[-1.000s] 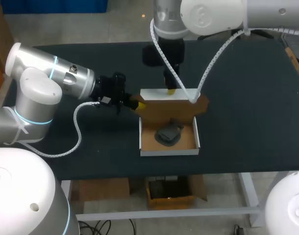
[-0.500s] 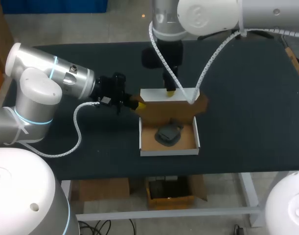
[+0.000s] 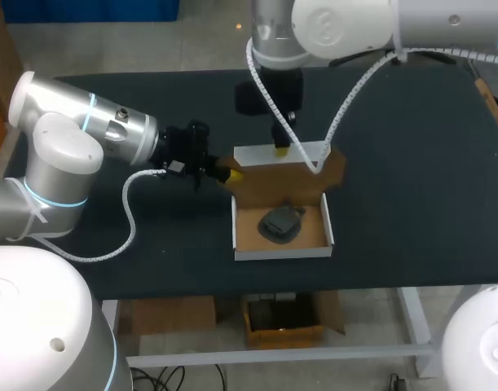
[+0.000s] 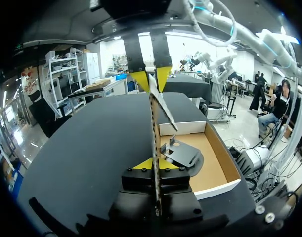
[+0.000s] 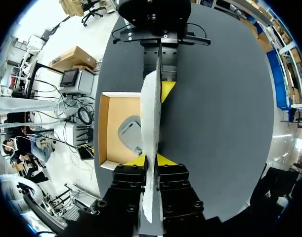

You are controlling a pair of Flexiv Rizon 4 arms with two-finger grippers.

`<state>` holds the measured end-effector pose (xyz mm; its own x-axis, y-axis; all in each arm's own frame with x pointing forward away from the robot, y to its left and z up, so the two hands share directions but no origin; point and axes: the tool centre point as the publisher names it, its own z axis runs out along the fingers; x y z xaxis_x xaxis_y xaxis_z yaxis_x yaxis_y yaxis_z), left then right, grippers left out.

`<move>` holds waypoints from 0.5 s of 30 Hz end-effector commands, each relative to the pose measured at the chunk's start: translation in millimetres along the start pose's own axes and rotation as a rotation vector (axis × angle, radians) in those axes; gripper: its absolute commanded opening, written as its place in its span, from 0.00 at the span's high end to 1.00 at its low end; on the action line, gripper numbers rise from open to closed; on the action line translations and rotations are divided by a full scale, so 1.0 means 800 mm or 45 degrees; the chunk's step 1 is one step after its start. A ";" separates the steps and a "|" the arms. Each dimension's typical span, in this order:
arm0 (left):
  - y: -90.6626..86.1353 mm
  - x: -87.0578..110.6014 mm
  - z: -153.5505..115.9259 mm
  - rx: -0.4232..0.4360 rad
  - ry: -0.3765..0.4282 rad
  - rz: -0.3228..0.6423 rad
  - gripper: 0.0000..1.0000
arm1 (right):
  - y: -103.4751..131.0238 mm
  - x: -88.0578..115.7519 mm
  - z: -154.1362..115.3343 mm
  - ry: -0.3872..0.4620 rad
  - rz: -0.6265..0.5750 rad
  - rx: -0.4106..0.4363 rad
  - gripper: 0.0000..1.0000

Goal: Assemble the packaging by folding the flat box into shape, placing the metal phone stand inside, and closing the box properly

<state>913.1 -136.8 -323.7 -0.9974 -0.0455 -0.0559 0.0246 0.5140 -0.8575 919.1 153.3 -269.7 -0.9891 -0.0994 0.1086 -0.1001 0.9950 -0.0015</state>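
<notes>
Box (image 3: 281,253) sits open in the middle of the table (image 3: 412,204), brown inside and white on its walls. The phone stand (image 3: 279,224) lies in the tray, dark grey, about midway between the far wall and the near one. The lid (image 3: 281,183) stands up from the far side of the tray, its brown face toward me and a white strip along its upper edge.

My left gripper (image 3: 232,174) comes in from the left at the lid's left end. In its wrist view the card runs edge-on right between the yellow tips, both pressing it: a narrow pinch on the lid. My right gripper (image 3: 281,150) hangs down from the far side onto the lid's upper edge, about the middle of its width. Its own camera shows the same: the panel is edge-on between its fingers, clamped from both sides, and the left gripper is straight ahead at the other end. From there the tray and stand lie to one side of the upright card, with bare table on the other.
</notes>
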 end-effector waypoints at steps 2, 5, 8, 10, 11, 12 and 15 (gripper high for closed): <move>-0.001 0.000 0.000 0.000 0.002 0.002 1.00 | 0.001 0.000 0.001 -0.010 0.010 0.004 1.00; -0.001 0.000 0.000 0.000 0.002 0.002 1.00 | 0.001 0.002 -0.001 -0.015 0.012 0.003 1.00; -0.001 0.000 0.000 0.000 0.002 0.002 1.00 | 0.000 0.003 -0.003 -0.013 0.009 -0.005 1.00; -0.001 0.000 0.000 0.000 0.002 0.002 1.00 | -0.001 0.003 -0.005 -0.014 0.007 -0.013 0.51; -0.001 0.000 0.000 0.000 0.002 0.002 1.00 | -0.002 0.004 -0.006 -0.015 0.005 -0.017 0.14; -0.001 0.000 0.000 0.000 0.002 0.002 1.00 | -0.003 0.004 -0.008 -0.015 0.001 -0.025 0.00; -0.001 0.000 0.000 0.000 0.002 0.002 1.00 | -0.007 0.005 -0.016 -0.016 -0.007 -0.057 0.00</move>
<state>913.0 -136.7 -323.4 -0.9974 -0.0453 -0.0562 0.0250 0.5137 -0.8576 918.5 155.8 -261.8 -0.9897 -0.1030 0.0998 -0.1011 0.9946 0.0238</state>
